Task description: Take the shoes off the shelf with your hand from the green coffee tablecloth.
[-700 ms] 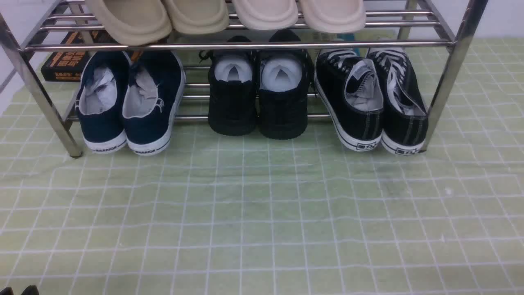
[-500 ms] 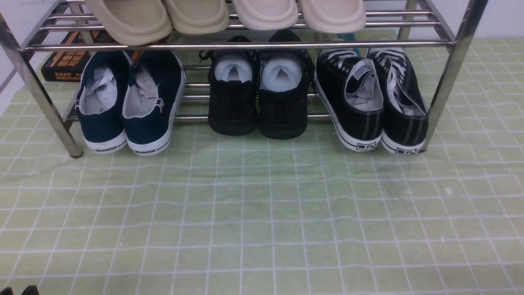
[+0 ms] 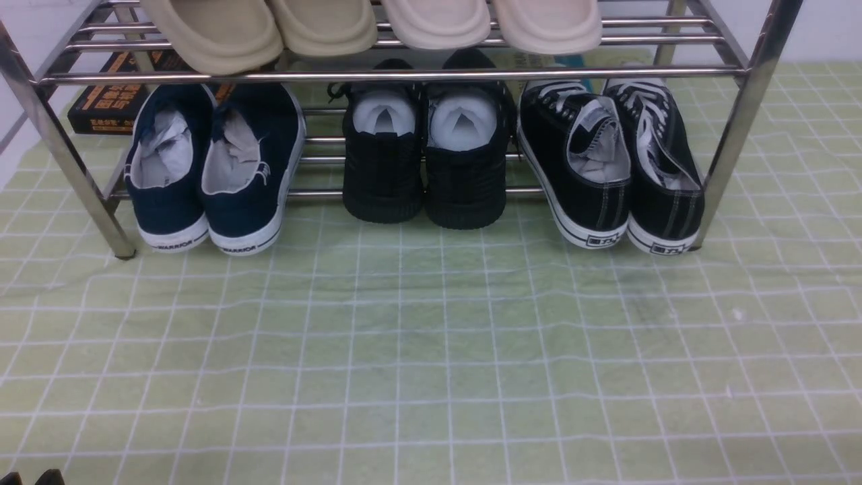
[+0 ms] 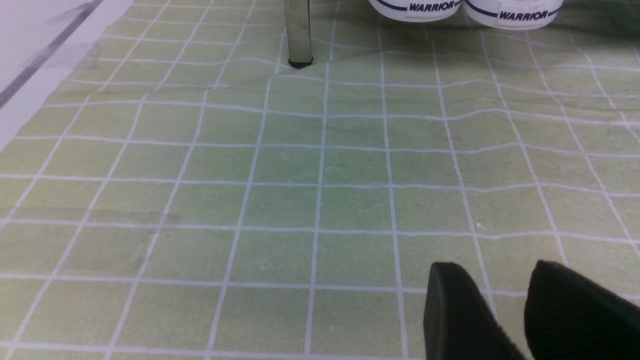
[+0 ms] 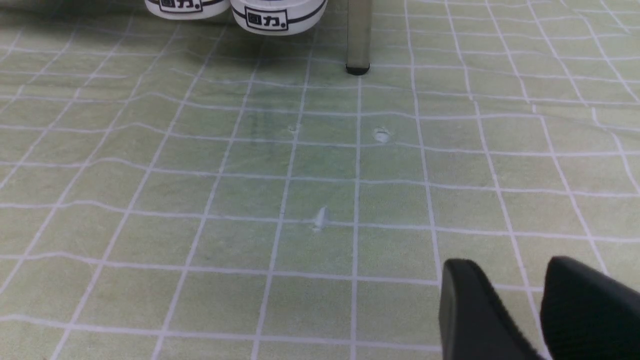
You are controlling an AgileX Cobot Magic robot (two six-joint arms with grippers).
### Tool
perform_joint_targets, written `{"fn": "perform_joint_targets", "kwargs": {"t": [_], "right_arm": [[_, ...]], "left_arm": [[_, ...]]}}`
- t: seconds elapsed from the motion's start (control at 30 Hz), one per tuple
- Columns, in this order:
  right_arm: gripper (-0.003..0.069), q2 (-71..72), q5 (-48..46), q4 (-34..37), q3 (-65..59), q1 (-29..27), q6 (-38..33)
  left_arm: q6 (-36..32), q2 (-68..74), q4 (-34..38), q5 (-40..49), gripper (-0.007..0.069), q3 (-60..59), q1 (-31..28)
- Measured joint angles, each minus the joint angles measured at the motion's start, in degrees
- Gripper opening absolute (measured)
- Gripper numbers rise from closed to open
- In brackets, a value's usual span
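The shoes (image 3: 606, 195) are sitting at the right end of the lower tier of the shelf (image 3: 404, 73), in the upper right of the front view, with their heels pointing at the camera and the outer shoe just beside the right leg (image 3: 731, 148). Below them the green coffee tablecloth (image 3: 431, 350) is giving a wide open stretch across the lower half of the frame. The left tool (image 4: 505, 285) and the right tool (image 5: 510, 280) are each hanging over this cloth, jaws a little apart and gripping nothing.

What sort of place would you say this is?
Likely a staged shoe-storage mock-up: a steel shoe rack holds black lace-up sneakers and beige shoes, and stands on a green gridded tablecloth.
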State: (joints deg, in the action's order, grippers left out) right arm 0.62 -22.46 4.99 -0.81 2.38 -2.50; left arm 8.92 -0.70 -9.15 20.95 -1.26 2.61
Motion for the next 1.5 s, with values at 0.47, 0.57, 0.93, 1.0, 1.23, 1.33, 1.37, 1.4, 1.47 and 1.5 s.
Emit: {"fn": "perform_joint_targets", "kwargs": {"t": [0.47, 0.57, 0.93, 1.0, 1.23, 1.33, 1.37, 1.4, 1.47, 1.5], "right_arm": [[0.0237, 0.0, -0.1, 11.6, 0.0, 0.0, 4.0], [0.0237, 0.0, -0.4, 19.0, -0.1, 0.0, 5.5], [0.0237, 0.0, -0.9, 36.0, -0.6, 0.0, 7.0], [0.0229, 0.0, 0.2, 38.1, -0.5, 0.0, 7.4], [0.0027, -0.4, 2.8, 43.0, 6.1, 0.0, -2.7], [-0.0013, -5.2, 2.5, 43.3, 13.9, 0.0, -11.2], [-0.0013, -8.1, 1.4, 43.3, 16.4, 0.0, -13.4], [-0.0010, -10.4, 0.2, 43.3, 18.0, 0.0, -14.4], [-0.0006, -17.0, -4.2, 43.3, 21.1, 0.0, -15.8], [-0.0005, -20.1, -6.5, 43.2, 22.4, 0.0, -16.1]], "left_arm": [[0.0, 0.0, 0.0, 0.0, 0.0242, 0.0, 0.0], [0.0, 0.0, 0.0, 0.0, 0.0242, 0.0, 0.0], [0.0, 0.0, 0.0, 0.0, 0.0242, 0.0, 0.0], [0.0, 0.0, 0.0, 0.0, 0.0242, 0.0, 0.0], [0.0, 0.0, 0.0, 0.0, 0.0242, 0.0, 0.0], [0.0, 0.0, 0.0, 0.0, 0.0242, 0.0, 0.0], [0.0, 0.0, 0.0, 0.0, 0.0242, 0.0, 0.0], [0.0, 0.0, 0.0, 0.0, 0.0242, 0.0, 0.0], [0.0, 0.0, 0.0, 0.0, 0.0242, 0.0, 0.0], [0.0, 0.0, 0.0, 0.0, 0.0242, 0.0, 0.0]]}}
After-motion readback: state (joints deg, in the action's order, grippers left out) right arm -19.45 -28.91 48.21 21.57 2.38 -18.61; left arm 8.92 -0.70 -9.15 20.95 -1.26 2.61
